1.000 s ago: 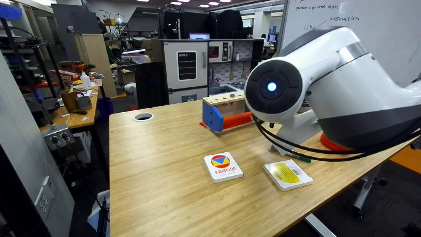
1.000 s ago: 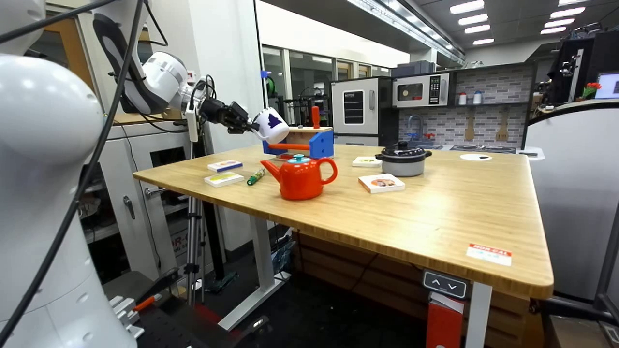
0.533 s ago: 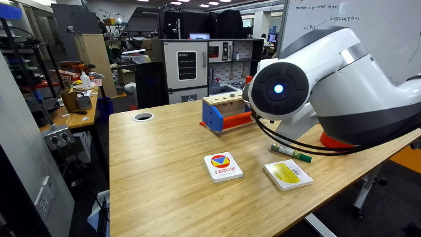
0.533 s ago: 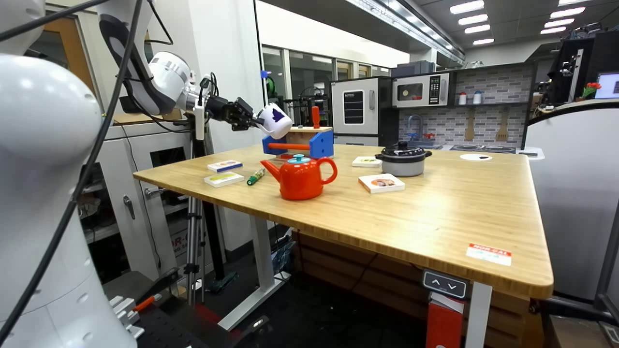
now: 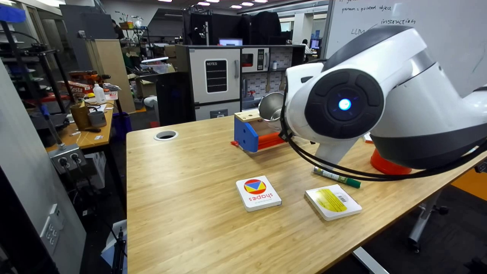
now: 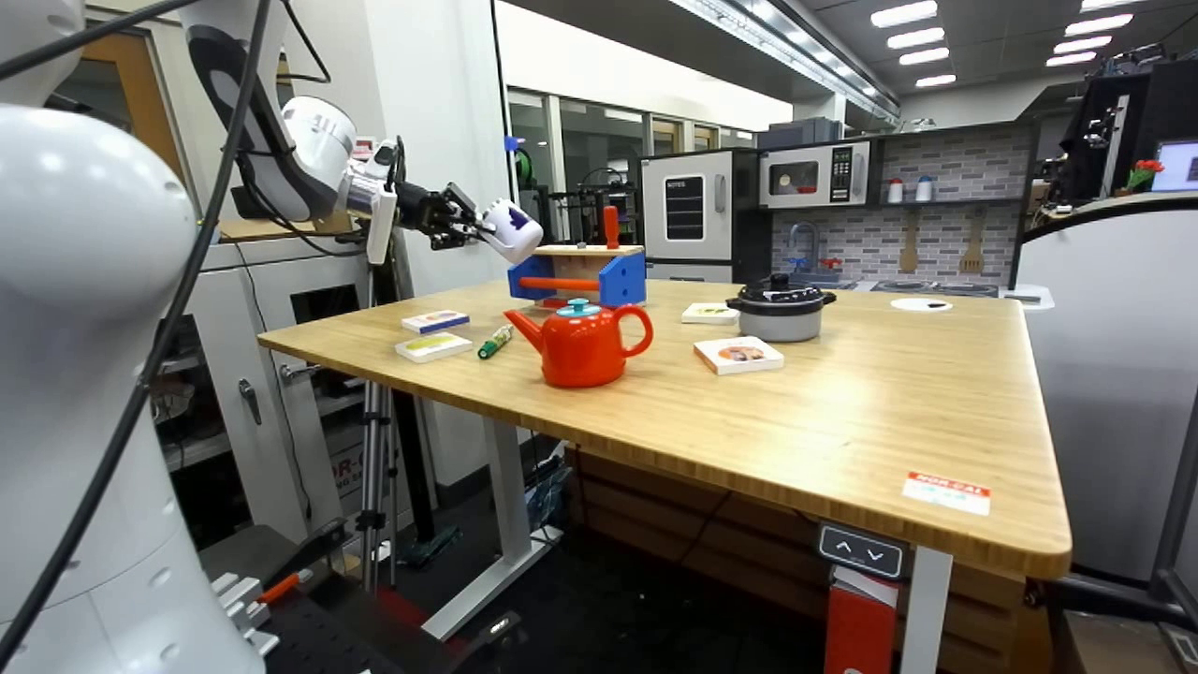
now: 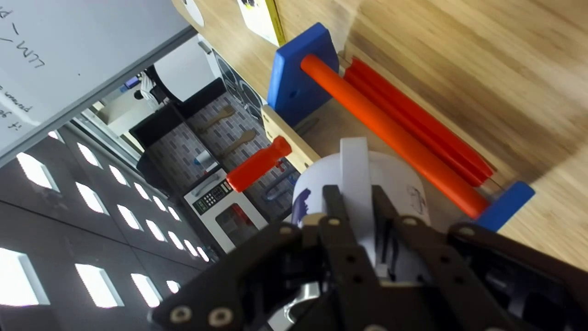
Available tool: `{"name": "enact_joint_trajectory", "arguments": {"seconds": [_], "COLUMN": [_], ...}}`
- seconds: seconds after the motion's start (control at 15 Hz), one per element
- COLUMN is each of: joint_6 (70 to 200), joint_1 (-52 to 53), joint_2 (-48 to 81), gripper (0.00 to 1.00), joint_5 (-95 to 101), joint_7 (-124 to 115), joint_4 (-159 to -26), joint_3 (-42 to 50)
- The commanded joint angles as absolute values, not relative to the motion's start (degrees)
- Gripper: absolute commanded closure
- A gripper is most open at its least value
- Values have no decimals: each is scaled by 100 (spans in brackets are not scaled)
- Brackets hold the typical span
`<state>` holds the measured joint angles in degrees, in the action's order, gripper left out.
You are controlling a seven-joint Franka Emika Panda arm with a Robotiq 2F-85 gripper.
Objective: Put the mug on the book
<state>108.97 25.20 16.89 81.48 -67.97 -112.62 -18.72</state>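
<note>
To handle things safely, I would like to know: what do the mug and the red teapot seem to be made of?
Mug: probably metal, coated white outside; its inside shines silver. Teapot: glossy red, perhaps enamelled metal or plastic; the smooth highlights leave it open.

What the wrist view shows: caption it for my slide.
Gripper holding a mug by its handle, a toy workbench beyond.

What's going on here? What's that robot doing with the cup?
The robot's hand is holding a white mug by its handle, tilted in the air. It's meant to go on the book that says "shapes", which lies flat on the table. The mug isn't on it yet.
</note>
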Motion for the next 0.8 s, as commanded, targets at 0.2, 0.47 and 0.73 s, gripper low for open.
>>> {"name": "enact_joint_trajectory", "arguments": {"seconds": [0.2, 0.47, 0.73], "joint_6": [11740, 12504, 13153], "joint_1": [2405, 2348, 2259], "joint_2": [1398, 1124, 851], "gripper": [96, 96, 96], "joint_5": [8708, 9401, 9795], "joint_7": [-6263, -6023, -6126], "joint_4": [-11571, -11806, -12031], "joint_3": [-1956, -1970, -1970]}}
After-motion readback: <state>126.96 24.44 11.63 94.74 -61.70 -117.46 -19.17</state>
